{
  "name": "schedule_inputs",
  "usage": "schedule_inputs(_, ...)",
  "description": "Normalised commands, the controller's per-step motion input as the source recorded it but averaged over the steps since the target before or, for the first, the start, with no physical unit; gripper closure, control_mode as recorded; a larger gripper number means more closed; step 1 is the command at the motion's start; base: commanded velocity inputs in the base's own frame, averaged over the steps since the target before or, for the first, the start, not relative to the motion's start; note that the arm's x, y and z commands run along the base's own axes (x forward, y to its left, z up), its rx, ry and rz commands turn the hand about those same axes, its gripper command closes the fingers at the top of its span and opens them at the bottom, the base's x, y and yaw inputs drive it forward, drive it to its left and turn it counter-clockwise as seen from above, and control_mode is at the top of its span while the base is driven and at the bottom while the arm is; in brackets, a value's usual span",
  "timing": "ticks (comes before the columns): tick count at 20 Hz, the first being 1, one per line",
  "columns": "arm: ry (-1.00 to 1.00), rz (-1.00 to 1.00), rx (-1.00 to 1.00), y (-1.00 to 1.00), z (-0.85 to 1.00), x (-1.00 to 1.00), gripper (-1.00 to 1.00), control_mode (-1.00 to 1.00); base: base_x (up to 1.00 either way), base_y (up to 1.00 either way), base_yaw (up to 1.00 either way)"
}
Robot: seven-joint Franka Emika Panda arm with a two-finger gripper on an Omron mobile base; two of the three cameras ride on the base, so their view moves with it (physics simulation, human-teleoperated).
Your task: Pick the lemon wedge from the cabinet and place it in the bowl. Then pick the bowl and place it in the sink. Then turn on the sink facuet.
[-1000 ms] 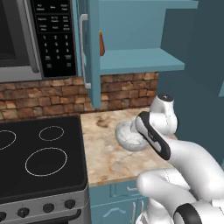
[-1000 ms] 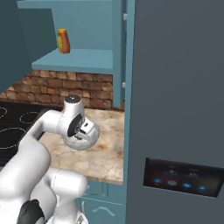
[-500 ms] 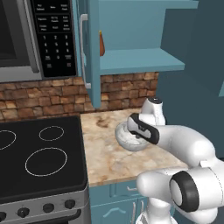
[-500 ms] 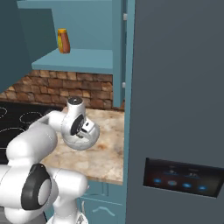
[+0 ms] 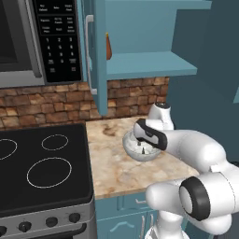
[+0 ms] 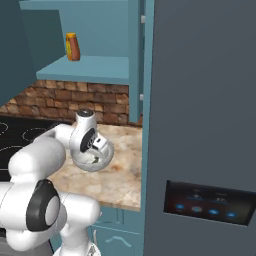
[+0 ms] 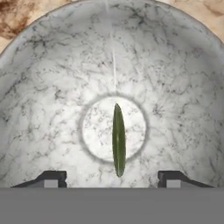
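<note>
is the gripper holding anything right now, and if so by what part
Nothing is held. The gripper is open above the round whitish-grey speckled bowl, and the thin dark-green lemon wedge lies free on the bowl's bottom between the spread fingertips.

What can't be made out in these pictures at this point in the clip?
- Lemon wedge: seen edge-on in the hand view as a thin sliver, so its shape is unclear; just a small dark sliver in both base views.
- Bowl: its right side is covered by the hand in the left base view; its rim is cut off by the edges in the hand view.
- Gripper: just the fingertips show, wide apart.
- Orange bottle on the shelf: label unreadable.
</note>
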Motion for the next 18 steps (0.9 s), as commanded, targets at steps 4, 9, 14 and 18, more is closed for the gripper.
schedule_inputs(4,0.06,0.03,-0.09,0.64,0.21,0.00,-1.00,-1.00,0.00,0.00,0.00)
schedule_inputs(9,0.26,0.08,-0.16,0.67,-0.02,0.04,-1.00,-1.00,0.00,0.00,0.00)
schedule_inputs(14,0.15,0.04,-0.04,-0.02,-0.16,0.00,-1.00,-1.00,0.00,0.00,0.00)
schedule_inputs(18,0.02,0.02,0.00,-0.24,-0.01,-0.18,-1.00,-1.00,0.00,0.00,0.00)
